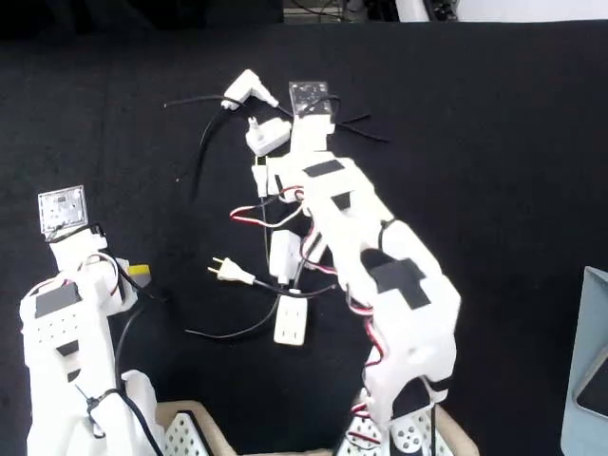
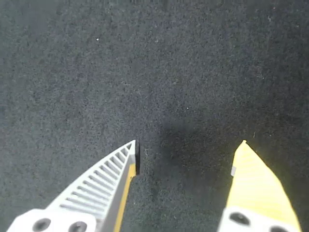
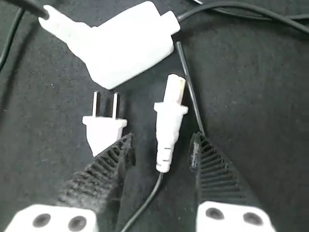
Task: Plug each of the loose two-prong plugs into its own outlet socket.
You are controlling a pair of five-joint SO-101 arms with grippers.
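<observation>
My right gripper is open, low over the black cloth. A slim white plug on a thin black cable lies between its fingers without being clamped. A white two-prong plug rests just beside one finger, prongs pointing away. A larger white adapter lies beyond both. In the high view a gold-pronged plug lies mid-table near two white outlet sockets. My left gripper is open over bare cloth, holding nothing.
Black cables loop across the cloth around the plugs and sockets. Another white adapter lies at the far side. A grey box edge stands at the right. The left arm sits at the near left.
</observation>
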